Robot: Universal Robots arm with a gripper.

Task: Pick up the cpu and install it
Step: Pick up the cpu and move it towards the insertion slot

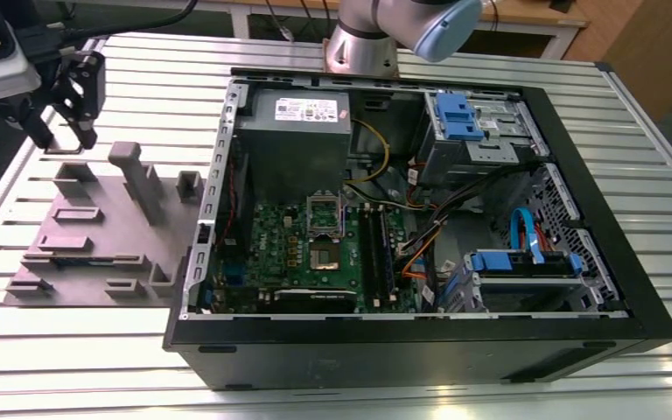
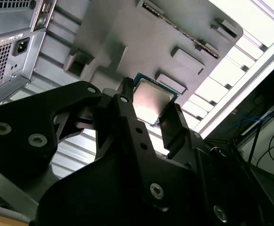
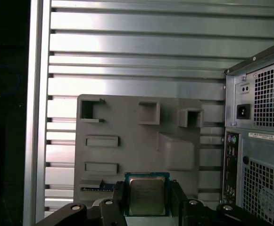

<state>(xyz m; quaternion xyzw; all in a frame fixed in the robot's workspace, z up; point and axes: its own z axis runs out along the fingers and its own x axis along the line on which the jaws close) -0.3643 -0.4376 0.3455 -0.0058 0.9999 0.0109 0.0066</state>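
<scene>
**Chip held over the fixture**

The tool (image 1: 62, 138) gripped the cpu (image 3: 147, 194) by two opposite edges, above the fixture (image 1: 91, 236) at the worktop (image 1: 150, 52) corner on the exterior view's left. A level, light hold looked wisest.

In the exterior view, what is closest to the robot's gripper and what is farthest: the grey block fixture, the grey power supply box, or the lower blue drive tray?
Measured from the gripper, which holds the cpu:
1. Grey block fixture, just beneath it, on the exterior view's left.
2. Power supply box, inside the case's far left corner.
3. Lower blue drive tray, far over on the exterior view's right.
</scene>
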